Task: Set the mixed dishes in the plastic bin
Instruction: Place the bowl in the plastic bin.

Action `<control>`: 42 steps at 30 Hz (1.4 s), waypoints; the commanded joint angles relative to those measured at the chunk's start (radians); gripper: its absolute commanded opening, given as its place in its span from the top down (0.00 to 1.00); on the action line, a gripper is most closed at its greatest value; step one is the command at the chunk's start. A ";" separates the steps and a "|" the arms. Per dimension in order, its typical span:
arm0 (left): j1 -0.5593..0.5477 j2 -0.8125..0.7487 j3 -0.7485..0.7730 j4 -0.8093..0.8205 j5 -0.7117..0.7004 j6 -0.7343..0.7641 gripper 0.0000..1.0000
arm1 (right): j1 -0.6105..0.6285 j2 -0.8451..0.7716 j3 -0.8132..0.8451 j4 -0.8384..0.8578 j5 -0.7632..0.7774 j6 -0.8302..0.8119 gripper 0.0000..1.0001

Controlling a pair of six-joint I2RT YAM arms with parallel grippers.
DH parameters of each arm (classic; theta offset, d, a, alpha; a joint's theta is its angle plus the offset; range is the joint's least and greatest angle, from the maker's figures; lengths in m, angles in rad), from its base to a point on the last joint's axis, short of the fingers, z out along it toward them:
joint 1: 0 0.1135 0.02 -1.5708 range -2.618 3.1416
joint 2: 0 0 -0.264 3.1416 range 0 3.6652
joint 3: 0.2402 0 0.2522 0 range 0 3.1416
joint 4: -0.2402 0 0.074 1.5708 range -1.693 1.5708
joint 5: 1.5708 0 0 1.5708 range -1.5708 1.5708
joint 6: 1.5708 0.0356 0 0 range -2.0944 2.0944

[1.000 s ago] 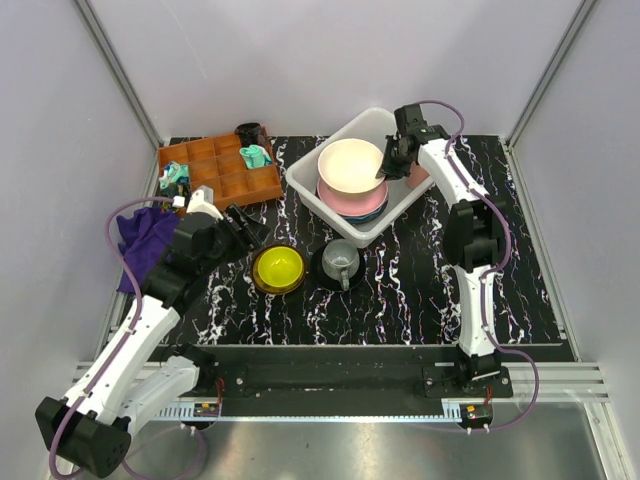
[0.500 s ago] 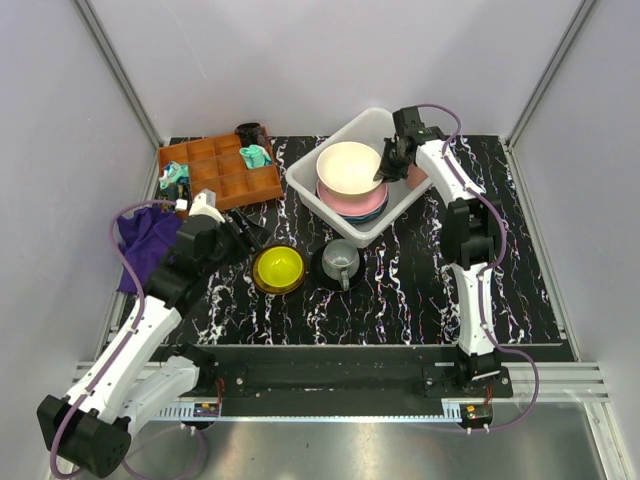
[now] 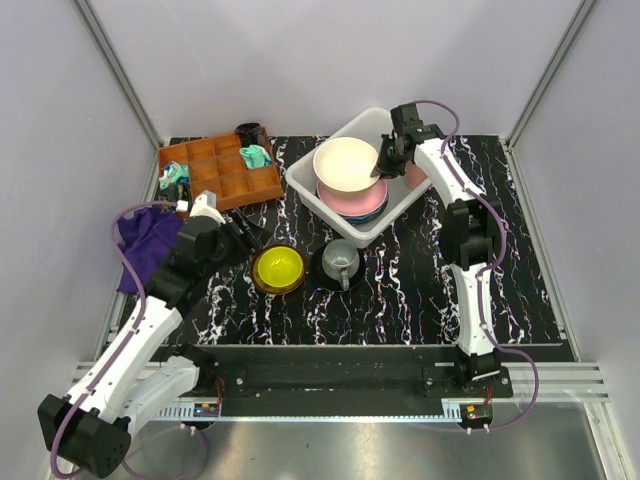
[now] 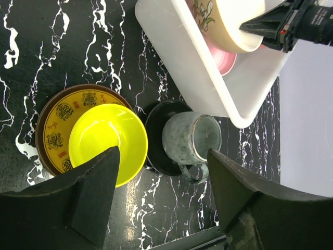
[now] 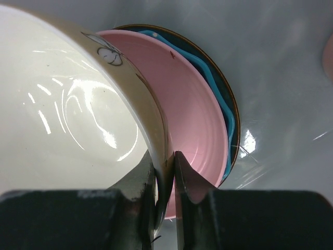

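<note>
My right gripper (image 3: 384,164) is shut on the rim of the cream bowl (image 3: 345,164), which it holds tilted over the pink plate (image 3: 362,204) and a blue plate (image 5: 221,104) stacked in the plastic bin (image 3: 306,192). In the right wrist view the fingers (image 5: 165,164) pinch the bowl's wall (image 5: 62,114). A pink cup (image 3: 417,176) shows in the bin behind the arm. The small yellow bowl (image 3: 278,267) sits on a brown patterned plate (image 4: 54,117). The grey mug (image 3: 341,260) stands on the black saucer (image 4: 153,138). My left gripper (image 3: 243,228) is open and empty, above and left of the yellow bowl.
A brown wooden compartment tray (image 3: 225,172) with small items stands at the back left, with a black object (image 3: 248,131) behind it. A purple cloth (image 3: 146,240) lies at the table's left edge, beside my left arm.
My right gripper has shifted the cream bowl slightly left inside the bin. My left gripper has stayed in place.
</note>
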 commanded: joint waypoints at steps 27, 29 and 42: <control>-0.003 -0.017 -0.014 0.058 0.018 -0.004 0.28 | 0.021 -0.035 0.086 0.128 -0.123 0.038 0.83; -0.003 -0.014 -0.012 0.056 0.021 -0.004 0.28 | 0.020 -0.038 0.083 0.128 -0.120 0.036 0.74; -0.003 -0.015 -0.012 0.055 0.019 -0.004 0.28 | 0.021 -0.078 0.063 0.149 -0.115 0.039 0.39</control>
